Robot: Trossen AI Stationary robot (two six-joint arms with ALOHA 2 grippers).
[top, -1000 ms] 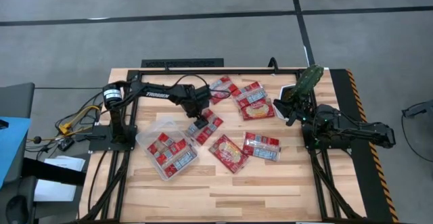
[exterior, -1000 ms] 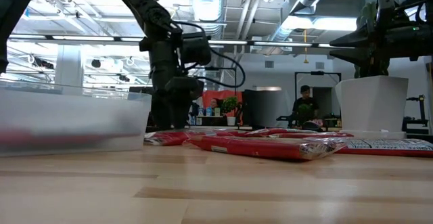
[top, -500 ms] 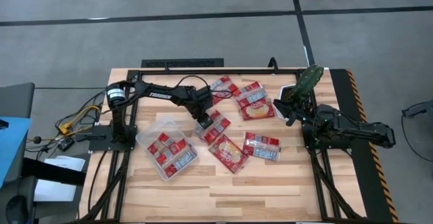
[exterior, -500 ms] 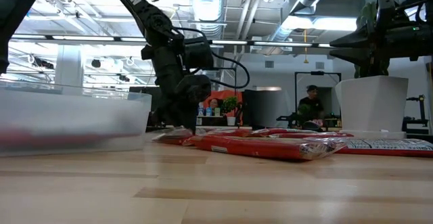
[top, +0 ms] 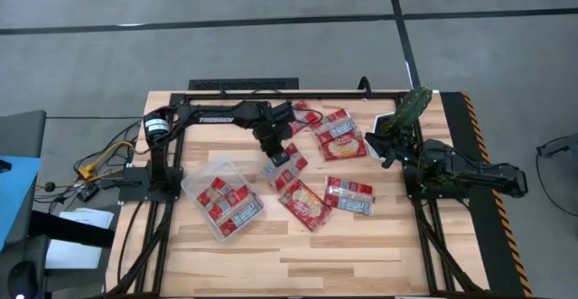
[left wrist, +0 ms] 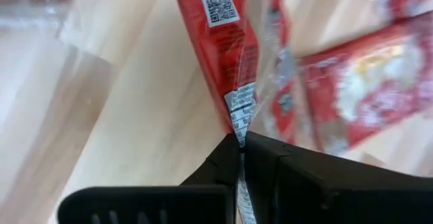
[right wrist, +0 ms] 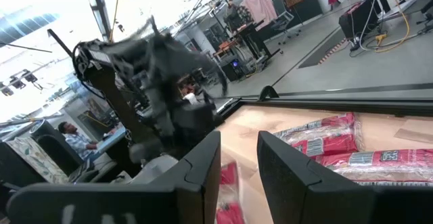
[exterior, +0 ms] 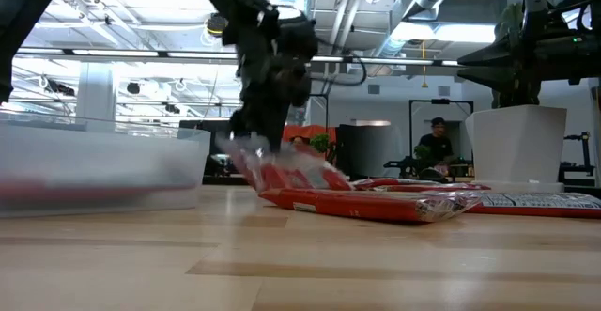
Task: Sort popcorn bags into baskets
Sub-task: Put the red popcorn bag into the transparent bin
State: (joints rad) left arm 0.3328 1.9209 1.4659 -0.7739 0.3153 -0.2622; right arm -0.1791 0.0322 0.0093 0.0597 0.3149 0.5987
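Popcorn bag [top: 282, 163] pinched at its edge in my left gripper [top: 272, 157], mid-table just right of basket [top: 206, 170], next carry left and drop in; right gripper [top: 388, 152] waits open far right.

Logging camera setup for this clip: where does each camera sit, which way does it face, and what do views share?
High: overhead, straight down on table, both arms.
Low: tabletop level, facing the room; left hand lifting a popcorn bag.
Left wrist: past its shut fingers, pinching that bag's edge.
Right wrist: past open right hand, toward the left arm.
Shared: high view shows the same bag and clear basket.
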